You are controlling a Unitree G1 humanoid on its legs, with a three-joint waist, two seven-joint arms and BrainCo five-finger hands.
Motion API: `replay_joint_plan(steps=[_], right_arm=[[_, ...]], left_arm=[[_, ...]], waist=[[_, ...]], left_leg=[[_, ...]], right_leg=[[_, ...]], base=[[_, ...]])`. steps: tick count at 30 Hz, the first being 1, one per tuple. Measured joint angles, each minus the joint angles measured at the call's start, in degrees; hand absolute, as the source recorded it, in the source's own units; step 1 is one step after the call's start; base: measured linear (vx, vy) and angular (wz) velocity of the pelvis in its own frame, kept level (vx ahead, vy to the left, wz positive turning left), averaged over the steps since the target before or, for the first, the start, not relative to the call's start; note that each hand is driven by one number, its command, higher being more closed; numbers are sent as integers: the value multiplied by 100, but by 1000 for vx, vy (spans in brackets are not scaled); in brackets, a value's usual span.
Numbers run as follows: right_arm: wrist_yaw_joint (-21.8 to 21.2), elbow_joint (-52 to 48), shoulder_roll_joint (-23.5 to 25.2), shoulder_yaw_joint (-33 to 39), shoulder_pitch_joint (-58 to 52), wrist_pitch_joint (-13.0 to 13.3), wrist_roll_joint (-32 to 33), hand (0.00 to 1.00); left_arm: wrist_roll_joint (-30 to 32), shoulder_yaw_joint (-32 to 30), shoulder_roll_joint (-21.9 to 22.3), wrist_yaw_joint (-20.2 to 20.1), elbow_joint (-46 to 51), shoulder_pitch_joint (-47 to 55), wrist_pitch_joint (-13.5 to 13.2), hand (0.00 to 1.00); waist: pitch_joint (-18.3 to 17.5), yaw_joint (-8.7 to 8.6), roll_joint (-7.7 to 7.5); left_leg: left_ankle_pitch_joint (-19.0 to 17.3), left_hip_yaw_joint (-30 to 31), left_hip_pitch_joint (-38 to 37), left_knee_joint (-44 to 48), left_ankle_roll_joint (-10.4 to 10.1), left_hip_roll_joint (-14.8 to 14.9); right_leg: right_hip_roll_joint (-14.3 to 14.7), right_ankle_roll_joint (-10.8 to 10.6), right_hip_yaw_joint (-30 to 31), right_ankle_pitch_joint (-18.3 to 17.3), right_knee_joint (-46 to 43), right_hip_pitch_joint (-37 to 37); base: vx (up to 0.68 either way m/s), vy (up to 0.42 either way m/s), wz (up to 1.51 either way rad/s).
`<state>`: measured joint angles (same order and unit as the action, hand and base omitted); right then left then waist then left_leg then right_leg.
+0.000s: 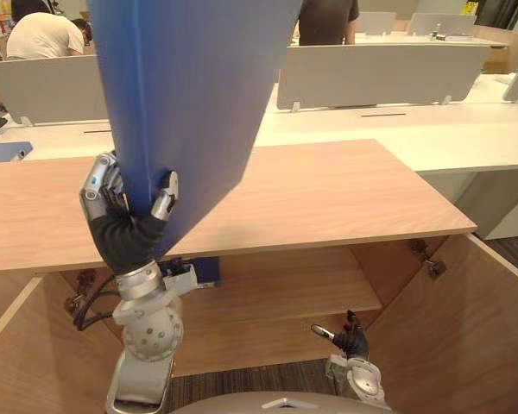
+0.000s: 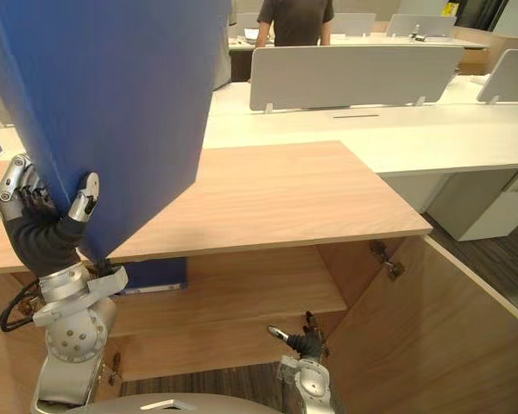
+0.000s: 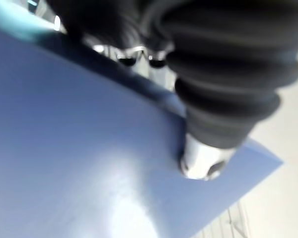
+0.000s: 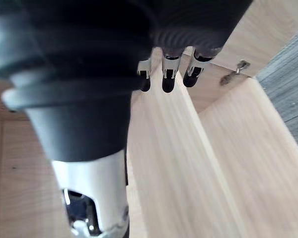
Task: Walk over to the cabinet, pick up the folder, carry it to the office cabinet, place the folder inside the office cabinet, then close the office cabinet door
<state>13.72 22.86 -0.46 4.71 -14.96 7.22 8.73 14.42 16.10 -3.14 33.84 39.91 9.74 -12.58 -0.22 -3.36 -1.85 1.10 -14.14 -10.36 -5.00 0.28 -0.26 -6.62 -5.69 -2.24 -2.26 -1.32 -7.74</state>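
Blue folder (image 1: 190,86) raised close before the head, tilted, lower corner down over the front edge of the office cabinet (image 1: 328,194). It blocks part of the desks behind.

Left hand (image 1: 121,220): forearm upright, fingers curled round the folder's left edge near its lower end, thumb pressed on its broad face.

Right hand (image 1: 350,336): hangs low in front of the open cabinet, fingers loosely straight, holding nothing.

Both cabinet doors stand open: left door (image 1: 17,362), right door (image 1: 466,336). The inner shelf (image 1: 293,289) carries a second blue item (image 2: 155,274), just under the top board and behind the left wrist.

Beyond: white tabletop (image 1: 414,134) with grey divider panels (image 1: 380,73). Farthest off are a person in a white top (image 1: 43,36) and a person in a dark top (image 1: 328,19).
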Motion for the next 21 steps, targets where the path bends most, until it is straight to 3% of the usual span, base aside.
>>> replay_joint_plan(steps=[2, 6, 15, 21], right_arm=[[79, -546, 53, 5, -161, 46, 3, 0], [149, -1294, 102, 45, -316, 149, 6, 0], [25, -2997, 290, 104, -745, 432, 124, 0], [-256, -4193, 303, 105, -773, 846, 270, 0]], left_arm=[[-521, 65, -1, -188, 3, 116, -138, 100], [-987, 163, -10, -451, 4, 321, -203, 100], [-1090, 201, -28, -898, -13, 533, -213, 100], [-1086, 181, -42, -1175, -100, 582, -224, 100]], waist=[[5, -23, -7], [18, -36, -17], [52, -104, -7], [134, -150, -5]], left_leg=[[0, -20, 7, 0, 0, -2], [0, -70, 25, 1, 0, 1], [-75, -284, 25, 2, 3, -3], [-128, -341, -3, 4, 19, -27]], right_leg=[[-2, -14, 17, -8, -1, 21], [4, -12, 62, -1, -12, 78], [11, -11, 256, 55, -19, 195], [8, -42, 329, 60, -16, 201]], base=[[-23, 11, -4], [-8, 3, -5], [7, 10, -13], [12, 5, -5]])
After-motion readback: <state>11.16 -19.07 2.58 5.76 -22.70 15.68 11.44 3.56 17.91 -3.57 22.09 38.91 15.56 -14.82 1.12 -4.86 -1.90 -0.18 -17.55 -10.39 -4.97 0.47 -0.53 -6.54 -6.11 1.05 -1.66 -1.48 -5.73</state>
